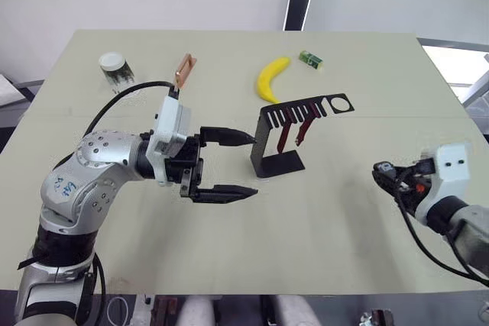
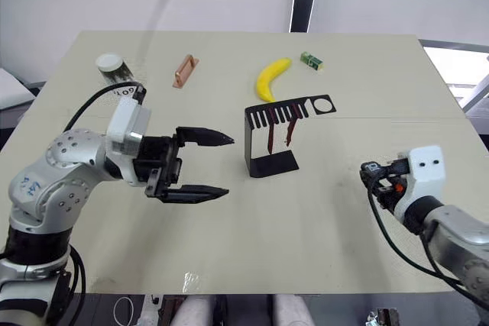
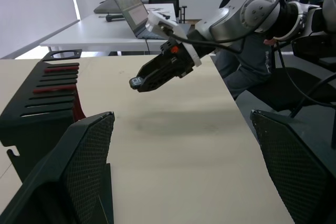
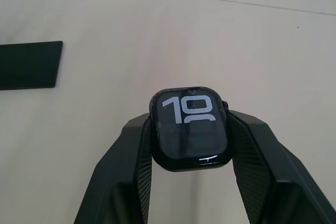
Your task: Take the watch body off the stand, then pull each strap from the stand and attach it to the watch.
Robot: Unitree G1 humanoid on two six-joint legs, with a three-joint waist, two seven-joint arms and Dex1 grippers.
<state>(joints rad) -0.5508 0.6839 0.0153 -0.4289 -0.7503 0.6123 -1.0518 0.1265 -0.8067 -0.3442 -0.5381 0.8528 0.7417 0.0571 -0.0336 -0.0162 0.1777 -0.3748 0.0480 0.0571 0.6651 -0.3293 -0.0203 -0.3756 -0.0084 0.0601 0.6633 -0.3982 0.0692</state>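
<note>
Right wrist view: the right gripper (image 4: pixel 190 145) has its jaws clamped on the watch body (image 4: pixel 190 128), face toward the camera, above the bare surface (image 4: pixel 157 35). Left eye view, centre left: the left gripper (image 1: pixel 248 164) hovers with jaws wide apart, just beside the stand (image 1: pixel 284 133). At frame centre the stand sits upright on the surface; the two straps (image 1: pixel 294 133) hang from its slotted arm. Farther back, upper centre, lies a banana (image 1: pixel 270 78).

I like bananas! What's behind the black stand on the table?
A banana and small green box lie behind the stand. Two red straps hang from its top.
</note>
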